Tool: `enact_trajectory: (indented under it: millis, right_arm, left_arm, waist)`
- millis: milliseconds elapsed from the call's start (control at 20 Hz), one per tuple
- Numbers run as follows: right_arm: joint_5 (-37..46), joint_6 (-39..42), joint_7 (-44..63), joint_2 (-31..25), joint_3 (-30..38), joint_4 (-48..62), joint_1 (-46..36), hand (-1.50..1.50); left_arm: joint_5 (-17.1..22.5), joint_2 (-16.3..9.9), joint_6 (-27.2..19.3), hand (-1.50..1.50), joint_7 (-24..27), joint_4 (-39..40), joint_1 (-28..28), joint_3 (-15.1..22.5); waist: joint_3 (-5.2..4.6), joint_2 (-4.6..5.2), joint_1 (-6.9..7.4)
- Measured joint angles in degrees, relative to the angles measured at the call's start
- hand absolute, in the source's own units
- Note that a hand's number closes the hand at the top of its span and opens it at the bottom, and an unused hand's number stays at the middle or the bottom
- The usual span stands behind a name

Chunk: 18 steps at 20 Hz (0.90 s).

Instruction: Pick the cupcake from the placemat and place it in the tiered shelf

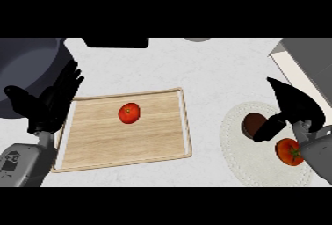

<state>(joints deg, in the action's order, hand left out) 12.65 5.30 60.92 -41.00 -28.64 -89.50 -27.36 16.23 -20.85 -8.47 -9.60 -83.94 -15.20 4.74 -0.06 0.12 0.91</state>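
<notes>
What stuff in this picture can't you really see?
- Cupcake, head view: the right robot hand covers part of it; only a dark brown round shows.
- Tiered shelf, head view: cut off by the right edge.
- Dark object at the top: cut off, can't tell what it is.
- Tomato on the placemat: partly behind the right forearm.

Two tomatoes point(130, 113) point(289, 151), one cupcake point(253, 124), one wooden tray point(123, 131), one round placemat point(259, 167), and two robot hands point(55, 99) point(295, 110).
</notes>
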Motion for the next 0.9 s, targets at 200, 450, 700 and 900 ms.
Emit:
enact_trajectory:
  millis: [200,450,700,900]
  right_arm:
    - [2.3,1.4,0.8,1.8,-0.8,0.9,0.2,-1.50]
    - [4.8,2.5,1.4,4.7,-1.1,1.1,1.4,-1.50]
    - [7.4,3.5,0.6,6.4,0.0,2.4,3.5,-1.50]
    - [10.3,3.6,0.1,8.2,1.0,1.9,6.3,-1.50]
  left_arm:
    - [0.0,-0.4,0.9,0.00,-0.6,-0.7,0.4,-1.2]
    - [-0.5,-0.1,1.2,0.00,-2.2,-2.2,0.6,-1.9]
    - [-1.3,0.7,1.7,0.00,-2.2,-1.3,0.1,-2.9]
    - [-2.4,1.6,1.8,0.00,-2.2,-2.7,1.7,-3.1]
  waist:
    - [0.02,-0.11,-0.42]
    - [0.05,-0.16,-0.66]
    - [0.05,-0.15,-0.89]
    - [0.05,-0.18,-0.91]
